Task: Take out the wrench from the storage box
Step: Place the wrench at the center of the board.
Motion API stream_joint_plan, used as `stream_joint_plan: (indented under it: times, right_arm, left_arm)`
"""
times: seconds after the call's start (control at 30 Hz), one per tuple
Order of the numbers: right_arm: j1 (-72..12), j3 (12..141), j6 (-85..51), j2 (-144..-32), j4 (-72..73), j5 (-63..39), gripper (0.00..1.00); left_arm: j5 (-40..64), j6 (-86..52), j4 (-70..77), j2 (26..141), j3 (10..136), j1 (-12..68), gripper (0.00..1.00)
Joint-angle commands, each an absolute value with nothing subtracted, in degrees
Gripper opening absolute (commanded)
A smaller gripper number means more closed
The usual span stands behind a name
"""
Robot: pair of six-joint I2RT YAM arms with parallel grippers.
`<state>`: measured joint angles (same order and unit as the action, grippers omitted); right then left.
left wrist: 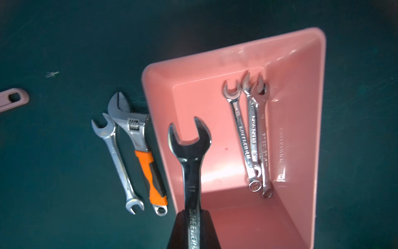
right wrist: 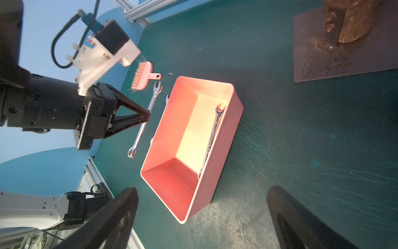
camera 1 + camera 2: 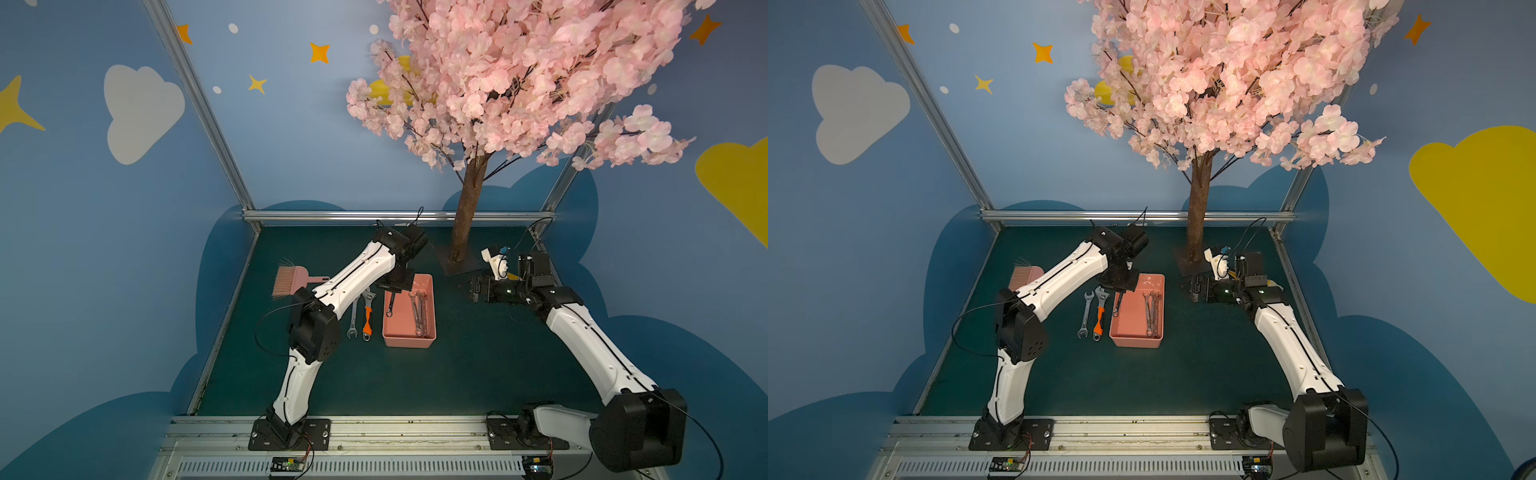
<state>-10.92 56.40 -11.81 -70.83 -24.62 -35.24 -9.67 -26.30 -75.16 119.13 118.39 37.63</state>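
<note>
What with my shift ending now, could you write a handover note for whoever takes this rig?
Left gripper: shut on a combination wrench, about over the storage box's left wall.
Right gripper: open, empty, right of the box.
On the mat beside the box: an open-end wrench and an adjustable wrench.
In the box: three combination wrenches.
Left to do: set the held wrench down outside; probably then the other three.

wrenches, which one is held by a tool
The wrench clamped in the left tool above the pink box; three others lie inside it, two on the mat beside it.
</note>
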Motion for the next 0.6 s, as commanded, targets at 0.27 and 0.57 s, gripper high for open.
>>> stream_joint_plan:
  times: [0.27, 0.57]
  right_arm:
    - [-16.28, 59.67, -13.08, -72.44, -23.20, -33.48, 0.98]
    - [-19.28, 61.16, -13.92, -73.15, -24.49, -29.73, 0.98]
  left_arm:
    - [-13.64, -21.50, -60.26, 105.22, 91.03, 27.05, 0.03]
    - [-13.47, -18.55, -48.72, 106.72, 79.84, 21.51, 0.03]
